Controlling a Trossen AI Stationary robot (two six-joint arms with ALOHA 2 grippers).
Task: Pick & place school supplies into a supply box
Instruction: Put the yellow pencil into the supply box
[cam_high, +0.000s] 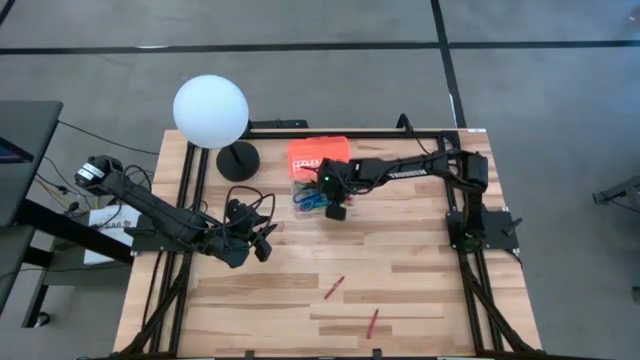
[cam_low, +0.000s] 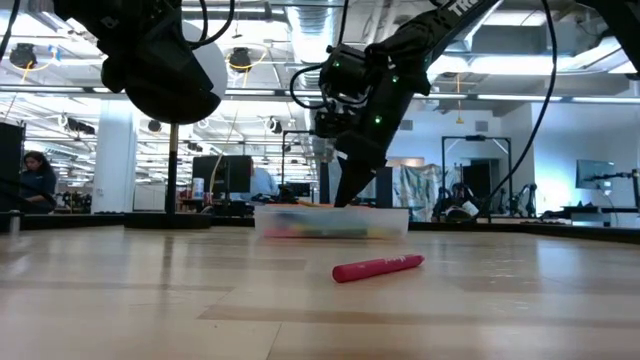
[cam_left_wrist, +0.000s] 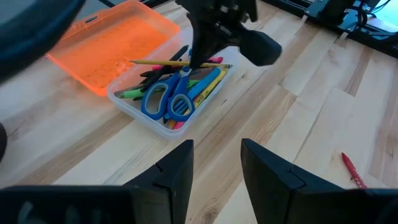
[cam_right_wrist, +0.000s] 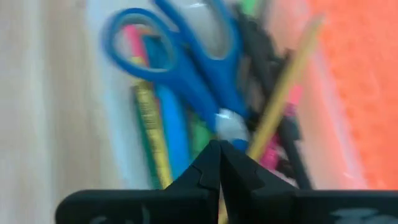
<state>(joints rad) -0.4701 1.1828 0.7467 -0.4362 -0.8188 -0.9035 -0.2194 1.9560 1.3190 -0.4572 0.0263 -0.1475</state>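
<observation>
I'm holding the right gripper (cam_right_wrist: 219, 152) pressed together, empty, over the supply box (cam_left_wrist: 163, 121) — the left gripper (cam_left_wrist: 216, 163) is waiting, fingers spread.

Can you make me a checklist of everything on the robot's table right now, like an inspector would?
Surface: wooden table, light planks, black frame around it.
Job's things: clear supply box open, holding blue scissors, a yellow pencil and other pens; orange lid lies beside it. Two red pens lie loose on the near planks.
Clutter: white globe lamp on a black base.
Grippers: right gripper shut, over the box above the scissors; left gripper open, empty, aimed at the box.
Cables: wires at the left arm's base.
Surroundings: grey floor; workshop room with a person far behind.
</observation>
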